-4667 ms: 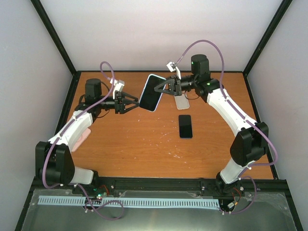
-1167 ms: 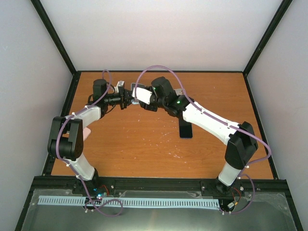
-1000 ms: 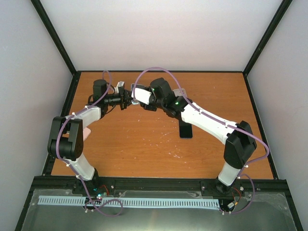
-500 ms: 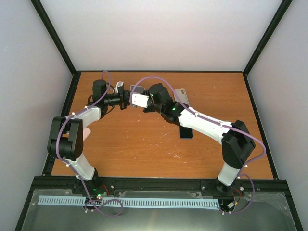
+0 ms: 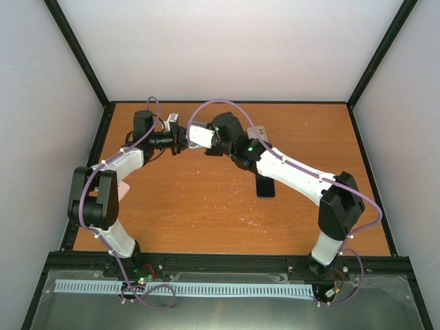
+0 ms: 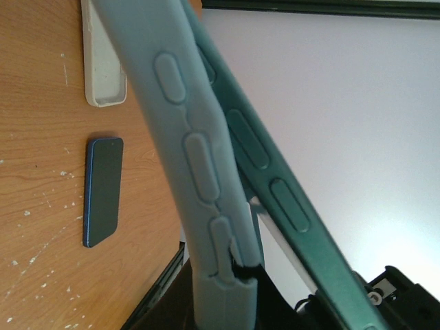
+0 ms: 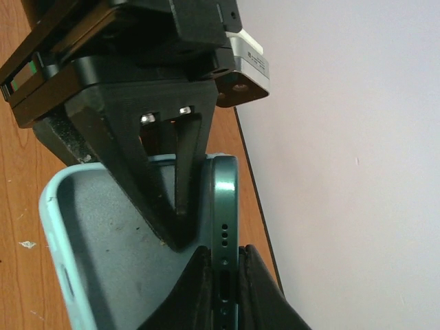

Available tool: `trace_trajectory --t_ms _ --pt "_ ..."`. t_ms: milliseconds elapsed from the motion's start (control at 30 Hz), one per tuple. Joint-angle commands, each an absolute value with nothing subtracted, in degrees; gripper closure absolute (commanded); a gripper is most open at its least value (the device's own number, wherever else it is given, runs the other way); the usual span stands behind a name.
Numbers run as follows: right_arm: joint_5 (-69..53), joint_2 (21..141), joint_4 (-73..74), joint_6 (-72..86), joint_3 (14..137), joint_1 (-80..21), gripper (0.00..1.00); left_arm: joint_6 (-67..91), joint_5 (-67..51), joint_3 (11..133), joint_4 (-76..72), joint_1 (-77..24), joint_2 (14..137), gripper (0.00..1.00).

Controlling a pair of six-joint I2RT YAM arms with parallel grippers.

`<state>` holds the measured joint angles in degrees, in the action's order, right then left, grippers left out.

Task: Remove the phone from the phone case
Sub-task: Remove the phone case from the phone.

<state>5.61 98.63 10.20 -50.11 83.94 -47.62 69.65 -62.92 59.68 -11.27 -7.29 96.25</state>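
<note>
Both arms meet above the far middle of the table. My left gripper (image 5: pixel 180 142) is shut on the light blue phone case (image 6: pixel 199 172), pinching its wall. The dark green phone (image 6: pixel 275 179) has peeled away from the case and the two edges spread apart in the left wrist view. My right gripper (image 7: pixel 224 271) is shut on the phone (image 7: pixel 224 199), with a finger pressed on each face at its port end. Beside the phone the case (image 7: pixel 96 254) shows its empty inside, with the left gripper's black fingers (image 7: pixel 161 199) reaching into it. In the top view the pair (image 5: pixel 198 135) is a pale patch between the grippers.
A black phone (image 5: pixel 265 185) lies flat on the wooden table (image 5: pixel 206 206) right of centre, also seen in the left wrist view as a black phone (image 6: pixel 103 189). A pale empty case (image 5: pixel 258 132) lies near the back, partly under the right arm. A pink object (image 5: pixel 124 190) lies beside the left arm.
Over the last second my right gripper has closed onto the phone's end and the right arm has shifted slightly left. The left gripper has kept its hold on the case.
</note>
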Motion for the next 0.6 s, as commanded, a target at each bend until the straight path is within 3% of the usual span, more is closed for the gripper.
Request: trace_trajectory --t_ms 0,300,567 --pt "5.23 92.57 8.39 -43.93 88.58 -47.99 0.97 58.08 -50.87 61.82 -2.84 -6.15 96.93 0.99" --pt "5.60 88.47 10.70 -42.93 88.82 -47.61 0.97 50.20 -46.51 65.16 2.00 -6.20 101.17 0.99" --pt "5.30 86.84 12.52 -41.65 86.58 -41.43 0.97 44.54 -45.14 73.11 4.95 -9.83 108.97 0.99"
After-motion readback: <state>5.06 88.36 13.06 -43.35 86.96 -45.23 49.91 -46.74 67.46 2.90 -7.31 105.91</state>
